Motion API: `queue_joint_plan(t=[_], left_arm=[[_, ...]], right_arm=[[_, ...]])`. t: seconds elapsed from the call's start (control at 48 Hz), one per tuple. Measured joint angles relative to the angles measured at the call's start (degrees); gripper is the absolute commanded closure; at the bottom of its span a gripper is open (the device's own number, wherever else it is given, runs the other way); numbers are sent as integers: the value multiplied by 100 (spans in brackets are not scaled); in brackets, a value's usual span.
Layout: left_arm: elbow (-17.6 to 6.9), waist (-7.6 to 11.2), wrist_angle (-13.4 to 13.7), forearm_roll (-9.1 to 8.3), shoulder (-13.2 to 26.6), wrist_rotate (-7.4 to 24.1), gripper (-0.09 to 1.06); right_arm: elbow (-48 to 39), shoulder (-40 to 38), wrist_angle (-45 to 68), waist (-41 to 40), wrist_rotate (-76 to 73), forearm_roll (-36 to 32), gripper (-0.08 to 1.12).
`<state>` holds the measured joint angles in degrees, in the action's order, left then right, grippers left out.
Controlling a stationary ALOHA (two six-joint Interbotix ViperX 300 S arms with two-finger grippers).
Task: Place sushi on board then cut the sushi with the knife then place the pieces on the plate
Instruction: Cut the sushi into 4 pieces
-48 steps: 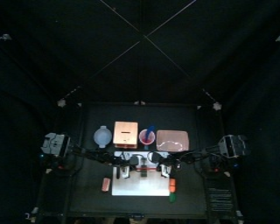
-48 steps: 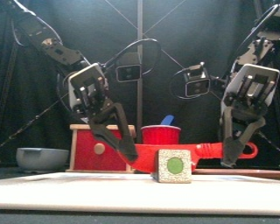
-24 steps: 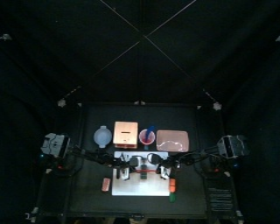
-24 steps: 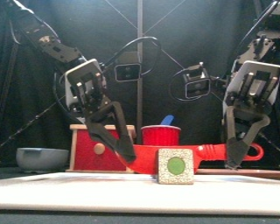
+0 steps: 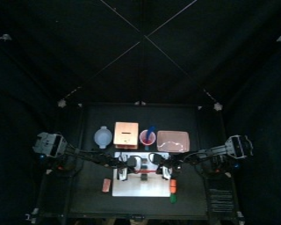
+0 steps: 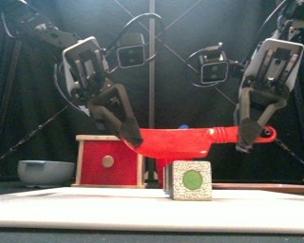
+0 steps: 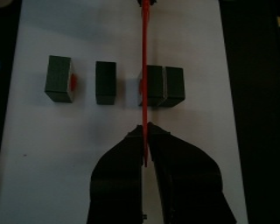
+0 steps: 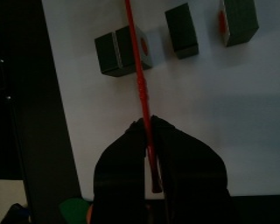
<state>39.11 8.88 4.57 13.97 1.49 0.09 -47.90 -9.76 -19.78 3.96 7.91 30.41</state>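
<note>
Front view gives me what the wrist cameras cannot: height. My left end effector (image 6: 132, 142) and my right end effector (image 6: 245, 144) are both clenched on the red knife (image 6: 182, 142), left at the blade end and right at the handle end. The knife hangs level above the sushi (image 6: 188, 179), with open air between them. From here the row is seen end-on, as one pale face with a green centre, standing on the white cutting board (image 6: 66, 211).

Left wrist view shows the count instead: four dark blocks in a row across the board, two standing apart and two touching. The blade is only a thin red line along the edge of the touching pair.

Bare board lies on both sides of the row, with dark worktop (image 7: 265, 105) past its long edges. Top view places the blue-grey bowl (image 5: 102, 136), wooden box (image 5: 126, 132), red cup (image 5: 147, 137) and pink tray (image 5: 172, 139) along the back, all apart from the board.
</note>
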Motion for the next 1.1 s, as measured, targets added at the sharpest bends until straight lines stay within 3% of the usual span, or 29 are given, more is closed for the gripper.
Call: queue_joint_plan(t=[0.146, 0.312, 0.729, 1.104], left_arm=[[44, 79, 0, 18, -123, -26, 53], [18, 246, -9, 185, -79, -26, 53], [-18, 299, -35, 554, 141, -26, 53], [-44, 360, -105, 659, 272, -18, 53]], right_arm=[[9, -70, -18, 62, 0, 141, 74], [0, -70, -18, 237, 0, 281, 74], [-88, -18, 26, 316, 0, 510, 74], [-88, 141, 62, 422, 0, 615, 74]])
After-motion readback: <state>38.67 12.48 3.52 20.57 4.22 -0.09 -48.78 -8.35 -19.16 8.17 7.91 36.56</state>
